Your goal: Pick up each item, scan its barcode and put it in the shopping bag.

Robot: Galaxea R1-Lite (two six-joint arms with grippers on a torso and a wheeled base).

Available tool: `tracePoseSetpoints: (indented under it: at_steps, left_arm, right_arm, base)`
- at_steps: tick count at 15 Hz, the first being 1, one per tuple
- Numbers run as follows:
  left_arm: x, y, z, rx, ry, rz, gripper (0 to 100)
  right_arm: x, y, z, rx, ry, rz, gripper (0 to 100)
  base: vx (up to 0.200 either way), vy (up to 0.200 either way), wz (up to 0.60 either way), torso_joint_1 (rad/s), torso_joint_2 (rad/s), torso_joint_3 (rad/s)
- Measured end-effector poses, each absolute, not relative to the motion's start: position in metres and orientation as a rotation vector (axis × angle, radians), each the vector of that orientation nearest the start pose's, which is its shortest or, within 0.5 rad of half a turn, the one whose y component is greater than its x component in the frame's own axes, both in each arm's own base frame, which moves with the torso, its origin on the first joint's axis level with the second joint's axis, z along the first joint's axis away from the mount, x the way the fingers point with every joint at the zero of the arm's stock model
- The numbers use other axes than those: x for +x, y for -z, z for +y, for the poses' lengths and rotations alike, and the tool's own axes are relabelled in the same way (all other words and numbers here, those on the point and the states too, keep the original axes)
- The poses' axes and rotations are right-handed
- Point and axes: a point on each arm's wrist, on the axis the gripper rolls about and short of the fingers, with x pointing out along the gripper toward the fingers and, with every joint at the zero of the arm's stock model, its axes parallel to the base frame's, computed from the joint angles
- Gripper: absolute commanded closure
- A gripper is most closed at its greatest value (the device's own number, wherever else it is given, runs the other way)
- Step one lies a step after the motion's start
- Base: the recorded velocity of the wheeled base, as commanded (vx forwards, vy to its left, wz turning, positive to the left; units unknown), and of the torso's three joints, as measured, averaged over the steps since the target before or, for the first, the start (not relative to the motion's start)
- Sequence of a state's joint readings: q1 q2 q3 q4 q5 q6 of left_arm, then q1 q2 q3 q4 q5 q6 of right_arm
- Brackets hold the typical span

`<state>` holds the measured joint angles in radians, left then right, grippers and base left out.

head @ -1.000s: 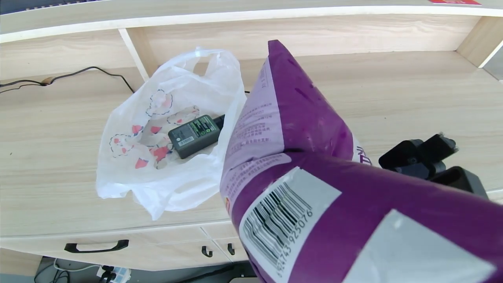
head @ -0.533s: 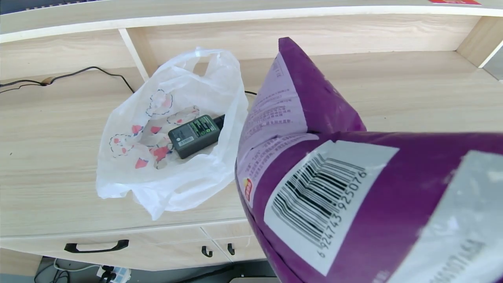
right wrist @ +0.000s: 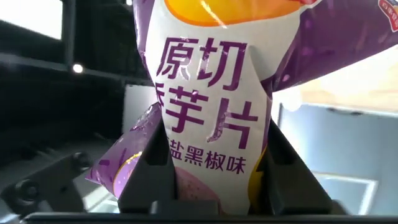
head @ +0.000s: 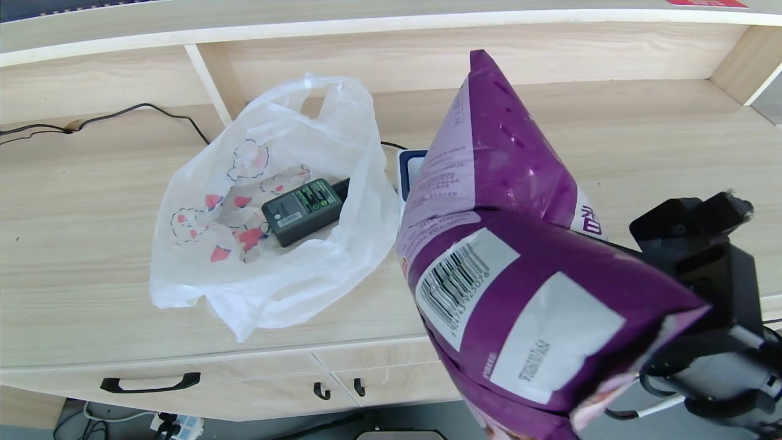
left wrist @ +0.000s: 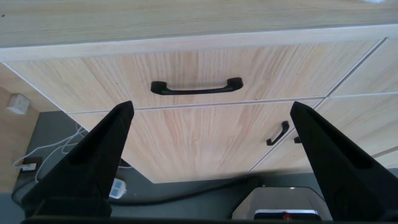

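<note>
A big purple snack bag (head: pixel 519 256) hangs in the air at the right of the head view, its barcode label (head: pixel 455 278) turned toward the camera. My right gripper (right wrist: pixel 214 171) is shut on the bag's lower end, pinching the purple snack bag (right wrist: pixel 211 118) between both fingers. A white plastic shopping bag (head: pixel 256 201) with cartoon prints lies open on the wooden counter, holding a dark power adapter (head: pixel 302 211). Just behind the snack bag peeks a white scanner (head: pixel 410 168). My left gripper (left wrist: pixel 205 162) is open in front of the counter, facing the drawer fronts.
The wooden counter (head: pixel 79 244) has a raised back shelf and a divider (head: pixel 211 79) behind the shopping bag. A black cable (head: pixel 122 116) runs along the back left. Drawers with black handles (head: pixel 149 384) sit under the front edge.
The snack bag has swung right and away from the camera, now looking smaller. The right arm shows again behind it, and the white scanner has come into sight.
</note>
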<state>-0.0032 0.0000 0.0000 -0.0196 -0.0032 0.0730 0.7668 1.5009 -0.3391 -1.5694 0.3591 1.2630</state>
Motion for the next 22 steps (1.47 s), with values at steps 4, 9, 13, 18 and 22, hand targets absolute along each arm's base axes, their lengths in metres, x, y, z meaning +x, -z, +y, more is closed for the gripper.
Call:
tracePoseSetpoints:
  at_steps: [4,9,13,18,22]
  left_arm:
    - [-0.023,-0.077,0.000,0.072,0.006,-0.020,0]
    - [-0.023,-0.077,0.000,0.068,0.006,-0.020,0]
    - [-0.023,-0.077,0.000,0.073,0.005,-0.020,0]
    - [-0.023,-0.077,0.000,0.074,0.006,-0.020,0]
    - [-0.023,-0.077,0.000,0.070,0.006,-0.020,0]
  right_arm:
    - [0.158,-0.214,0.128,0.910,-1.122,0.060,100]
    - [0.165,-0.227,0.106,0.622,-0.942,-0.017,100]
    - [0.186,-0.267,0.102,0.418,-0.755,-0.019,100]
    - [0.214,-0.342,0.106,-0.010,-0.489,-0.107,100]
    - [0.220,-0.349,0.132,-0.174,-0.536,-0.095,100]
  base:
    - [0.000,0.000,0.00,0.000,0.00,0.000]
    - [0.000,0.000,0.00,0.000,0.00,0.000]
    - [0.000,0.000,0.00,0.000,0.00,0.000]
    - [0.000,0.000,0.00,0.000,0.00,0.000]
    - [0.000,0.000,0.00,0.000,0.00,0.000]
